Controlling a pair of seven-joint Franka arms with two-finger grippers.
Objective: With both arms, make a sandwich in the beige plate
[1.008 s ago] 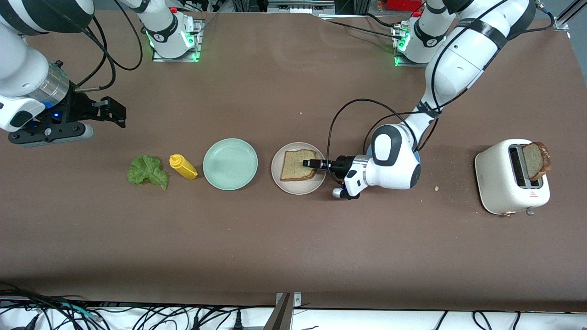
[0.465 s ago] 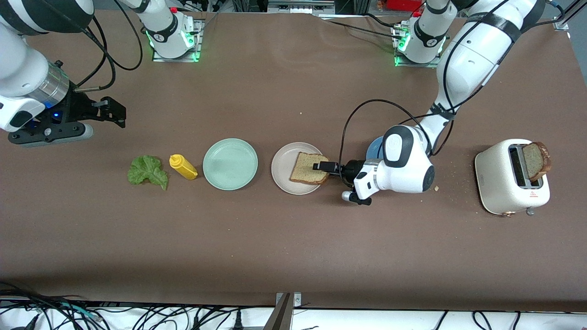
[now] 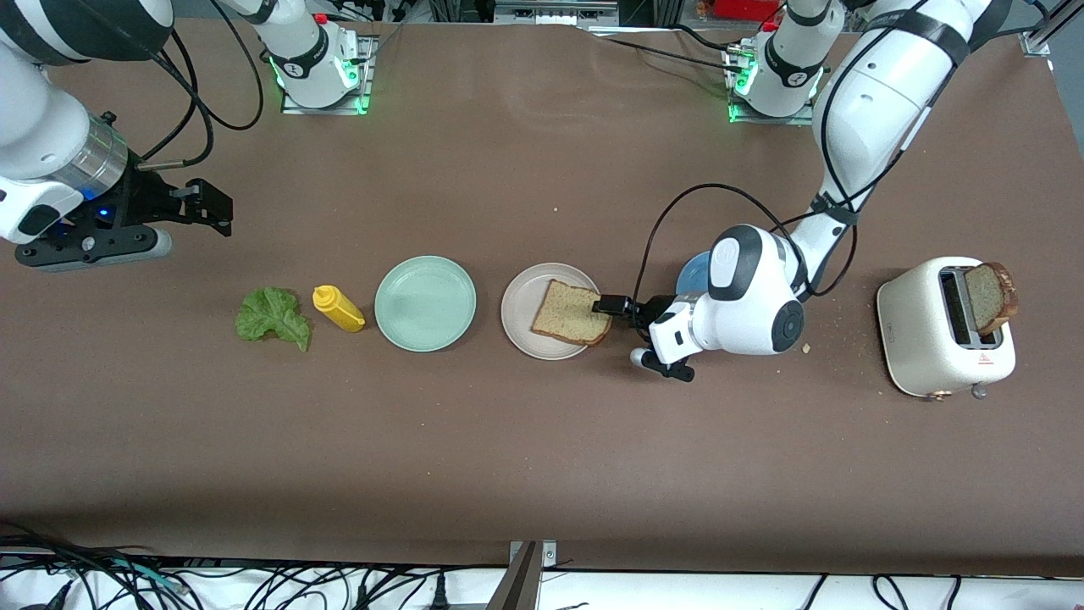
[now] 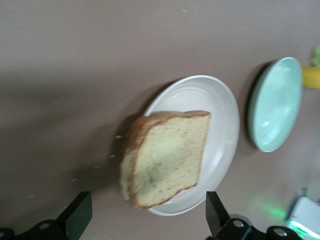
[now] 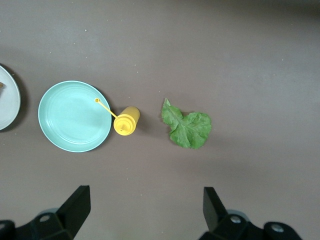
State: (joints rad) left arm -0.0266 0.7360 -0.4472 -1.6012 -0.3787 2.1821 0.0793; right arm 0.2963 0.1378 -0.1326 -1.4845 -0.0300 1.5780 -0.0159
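A brown bread slice (image 3: 569,313) (image 4: 167,157) lies on the beige plate (image 3: 525,318) (image 4: 220,115), one corner reaching over the rim toward the left arm's end. My left gripper (image 3: 611,307) (image 4: 146,215) is low beside that rim, open and holding nothing. A second slice (image 3: 991,296) stands in the white toaster (image 3: 931,339). The green lettuce leaf (image 3: 273,316) (image 5: 187,129) lies on the table toward the right arm's end. My right gripper (image 3: 216,207) (image 5: 145,207) waits open in the air over bare table by the lettuce.
A yellow mustard bottle (image 3: 337,308) (image 5: 126,121) lies between the lettuce and a mint green plate (image 3: 425,303) (image 5: 75,116) (image 4: 275,102). A blue plate (image 3: 693,273) is mostly hidden by the left arm. Crumbs lie near the toaster.
My left gripper opened and let go of the bread, then drew back toward the left arm's end. The slice slid with it to that side of the plate. The right arm stayed still.
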